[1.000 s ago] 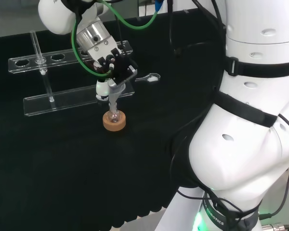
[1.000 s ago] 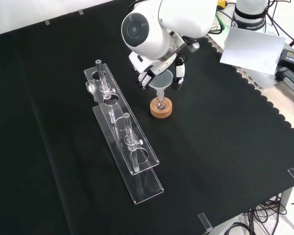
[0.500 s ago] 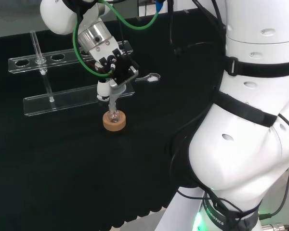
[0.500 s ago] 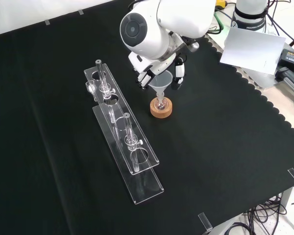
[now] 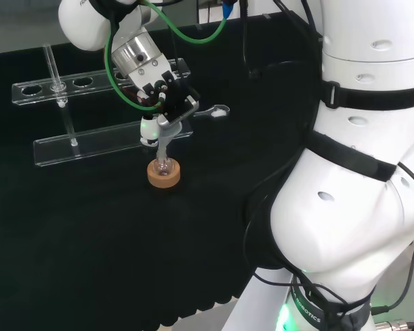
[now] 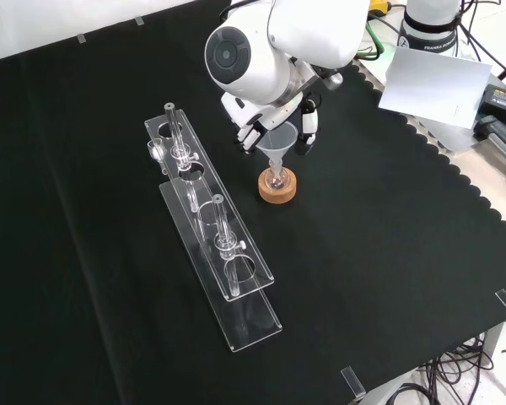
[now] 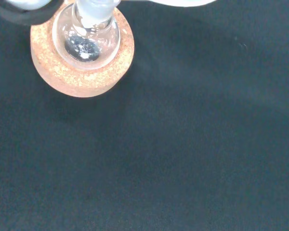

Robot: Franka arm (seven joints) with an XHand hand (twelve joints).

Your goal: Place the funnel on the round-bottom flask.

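Cork ring stand (image 6: 277, 186) sits just above centre in the front view and left of centre in the head view (image 5: 163, 174), on the black cloth (image 6: 388, 219). In it rests the round-bottom flask (image 7: 87, 37), a small clear bulb whose neck points up; the wrist view looks down into the bulb, where a speckled glint shows at the bottom, though whether that is any content I cannot tell. The clear funnel (image 6: 276, 146) stands directly above the flask, its wide cone uppermost and its stem running down into the flask's neck. Left of the stand in the front view stands one long clear plastic rack with two tiers, with a few thin glass tubes upright in its holes.

The hand (image 6: 270, 118) comes down from the upper middle of the front view beneath the arm's big white link (image 6: 249, 59), and its fingers (image 6: 308, 126) are curled round the funnel's cone, grasping it from both sides. In the head view the hand (image 5: 167, 103) hangs tilted in the upper left of the frame, directly over the stand, with a green cable (image 5: 124, 93) looping beside the wrist.
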